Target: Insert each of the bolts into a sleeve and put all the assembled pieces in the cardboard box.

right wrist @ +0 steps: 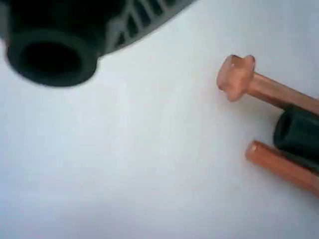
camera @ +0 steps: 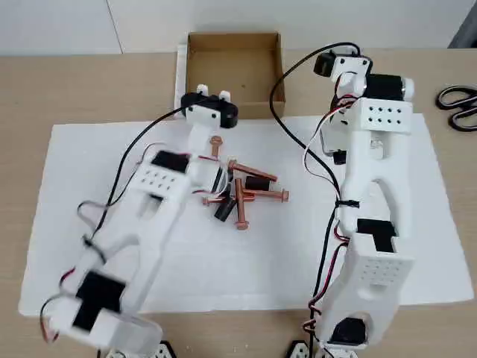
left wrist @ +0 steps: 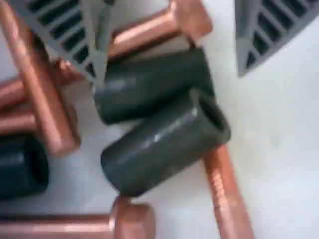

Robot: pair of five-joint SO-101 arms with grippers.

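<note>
High view: the cardboard box sits on the desk, at 12 o'clock from the heap of bolts and sleeves on the white sheet. The left arm leans over the heap's 9 o'clock side, and the right arm stands at its 3 o'clock. Scissors lie at the desk's 2 o'clock edge.

Left wrist view: the left claw is spread wide above two touching sleeves, with bolts under and around them.

Right wrist view: the right claw pinches one sleeve above the sheet, apart from a bolt head.
</note>
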